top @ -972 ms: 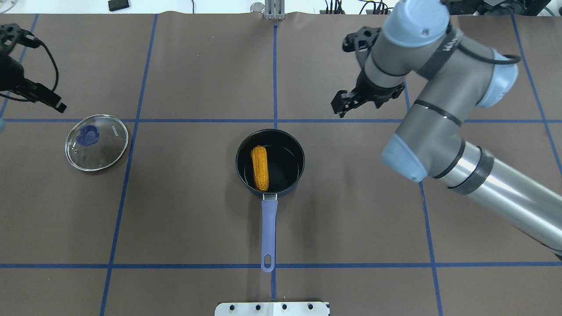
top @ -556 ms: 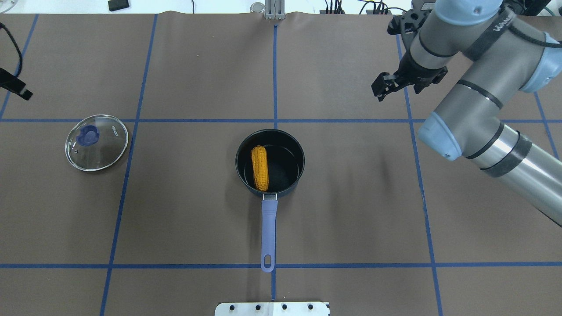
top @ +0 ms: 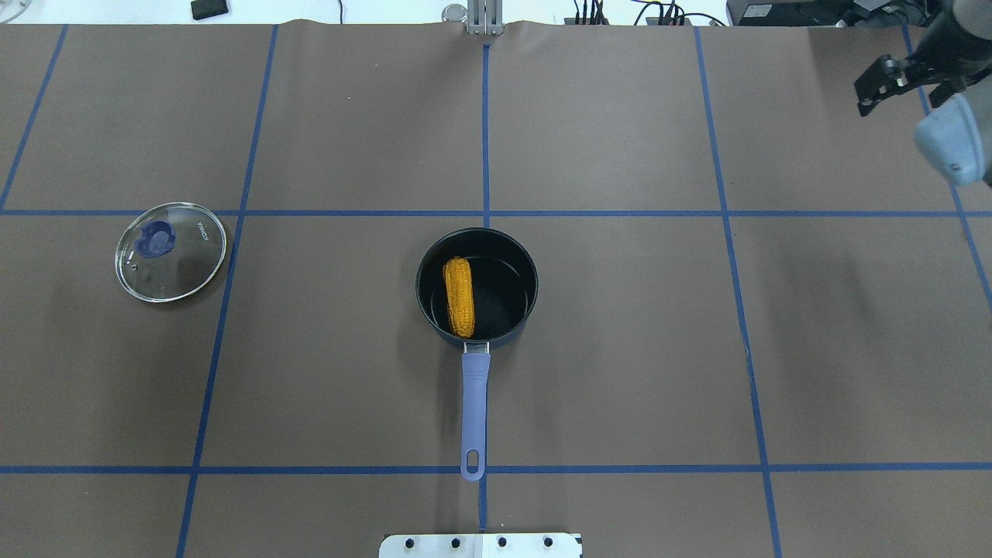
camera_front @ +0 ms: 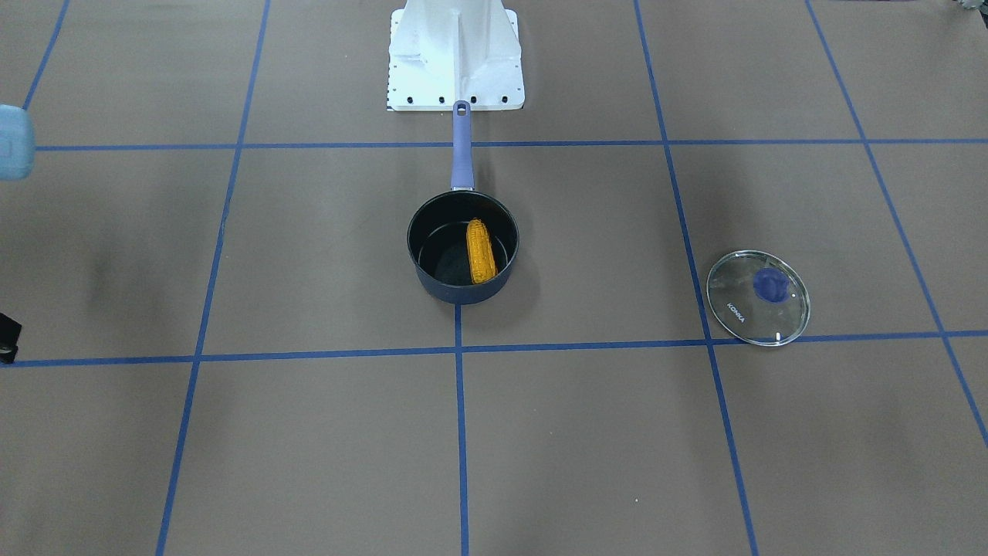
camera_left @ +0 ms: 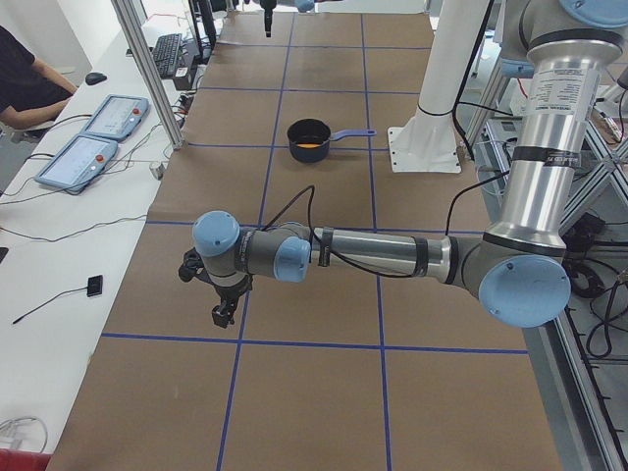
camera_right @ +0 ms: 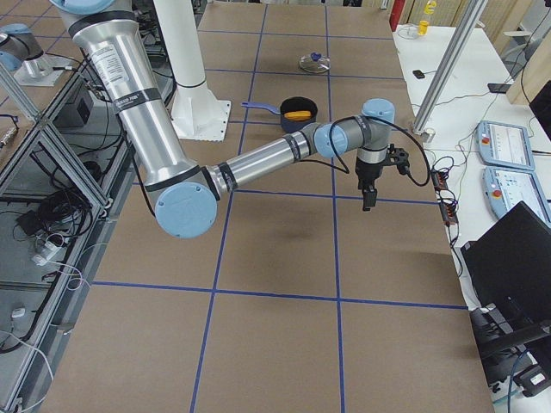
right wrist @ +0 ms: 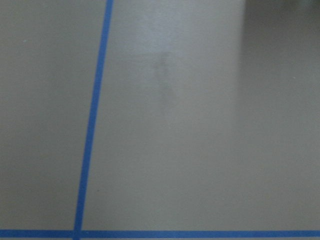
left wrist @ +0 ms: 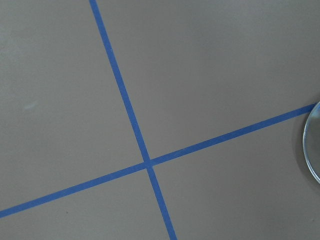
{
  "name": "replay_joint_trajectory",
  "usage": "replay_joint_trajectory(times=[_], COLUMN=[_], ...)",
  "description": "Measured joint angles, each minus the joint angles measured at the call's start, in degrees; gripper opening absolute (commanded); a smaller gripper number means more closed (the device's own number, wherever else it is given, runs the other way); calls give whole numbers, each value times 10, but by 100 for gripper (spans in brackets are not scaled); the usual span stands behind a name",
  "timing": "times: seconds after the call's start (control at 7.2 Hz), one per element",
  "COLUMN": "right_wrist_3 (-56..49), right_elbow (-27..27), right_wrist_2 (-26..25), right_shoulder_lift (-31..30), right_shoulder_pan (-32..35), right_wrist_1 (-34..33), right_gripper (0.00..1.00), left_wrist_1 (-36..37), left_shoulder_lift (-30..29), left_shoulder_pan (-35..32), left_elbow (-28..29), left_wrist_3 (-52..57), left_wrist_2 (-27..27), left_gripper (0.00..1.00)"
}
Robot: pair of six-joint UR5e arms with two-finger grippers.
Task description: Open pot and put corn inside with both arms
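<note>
The dark navy pot (top: pixel 525 267) stands open at the table's middle, its lavender handle (top: pixel 474 411) pointing toward the robot base. The yellow corn (top: pixel 459 297) lies inside it on the left, and shows in the front view (camera_front: pixel 480 251) too. The glass lid (top: pixel 170 250) lies flat on the table far left, knob up; its rim shows in the left wrist view (left wrist: pixel 312 145). My right gripper (top: pixel 866 101) hangs at the far right edge, well away from the pot; its jaws stand open. My left gripper (camera_left: pixel 222 316) shows only in the left side view, beyond the lid.
The white base plate (top: pixel 480 545) sits at the table's near edge behind the handle. Blue tape lines (top: pixel 486 213) grid the brown table cover. Cables and small devices (top: pixel 209 8) lie past the far edge. The right arm's elbow cap (top: pixel 949 143) overhangs the right edge.
My right arm has swung right and away, from beside the pot to the table's far right edge. My left gripper has left the overhead view. Pot, corn and lid have not moved.
</note>
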Motion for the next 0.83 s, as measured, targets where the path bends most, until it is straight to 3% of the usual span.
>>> replay_joint_trajectory(times=[0.42,0.83], right_wrist_3=[-89,-88], right_elbow=[5,44], right_wrist_2=[70,79], right_shoulder_lift=[-103,-151], right_shoulder_pan=[91,103], right_wrist_1=[3,5], right_gripper=[100,100], left_wrist_1=[1,15], left_shoulder_lift=[-1,-2], left_shoulder_pan=[-2,-2], left_elbow=[0,-2], left_wrist_3=[-3,-3], left_wrist_2=[-1,-12], left_gripper=[99,99])
